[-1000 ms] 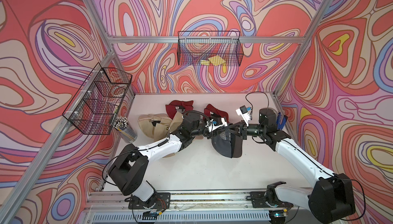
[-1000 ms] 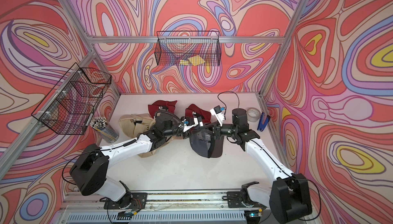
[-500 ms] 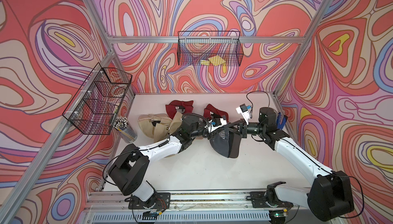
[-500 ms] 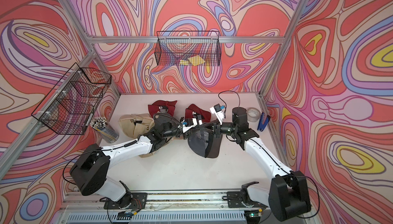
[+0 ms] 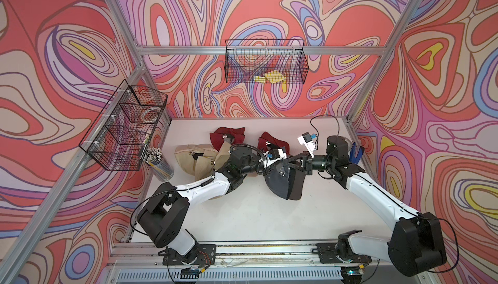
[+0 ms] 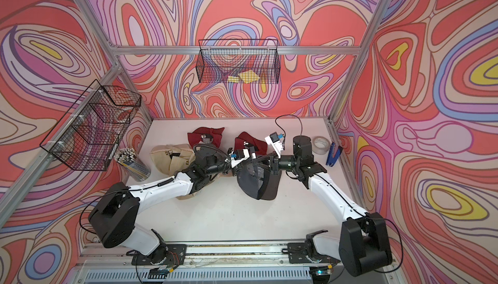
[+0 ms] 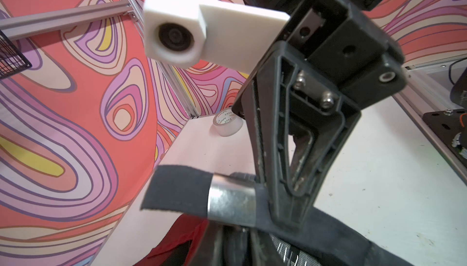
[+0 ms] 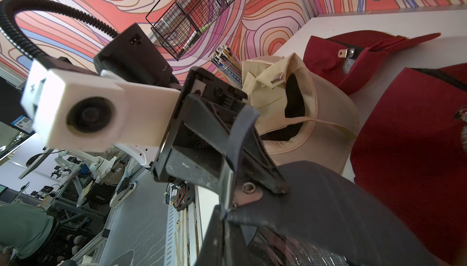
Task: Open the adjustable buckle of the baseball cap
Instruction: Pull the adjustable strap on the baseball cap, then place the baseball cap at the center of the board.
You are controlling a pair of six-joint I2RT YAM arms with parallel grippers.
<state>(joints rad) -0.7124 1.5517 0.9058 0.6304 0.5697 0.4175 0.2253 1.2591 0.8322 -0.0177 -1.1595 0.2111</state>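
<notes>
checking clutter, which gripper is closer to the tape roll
Right. The right gripper meets the dark cap from the side of the tape roll; the left gripper is at the cap's far side.

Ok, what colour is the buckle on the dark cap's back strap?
Silver: a shiny metal buckle on the dark fabric strap, clearest in the left wrist view.

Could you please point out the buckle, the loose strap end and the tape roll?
Buckle (image 7: 231, 202): left wrist view, its metal face.
Strap end (image 7: 177, 189): left wrist view, its dark fabric.
Tape roll (image 7: 228, 129): left wrist view, its side wall.
</notes>
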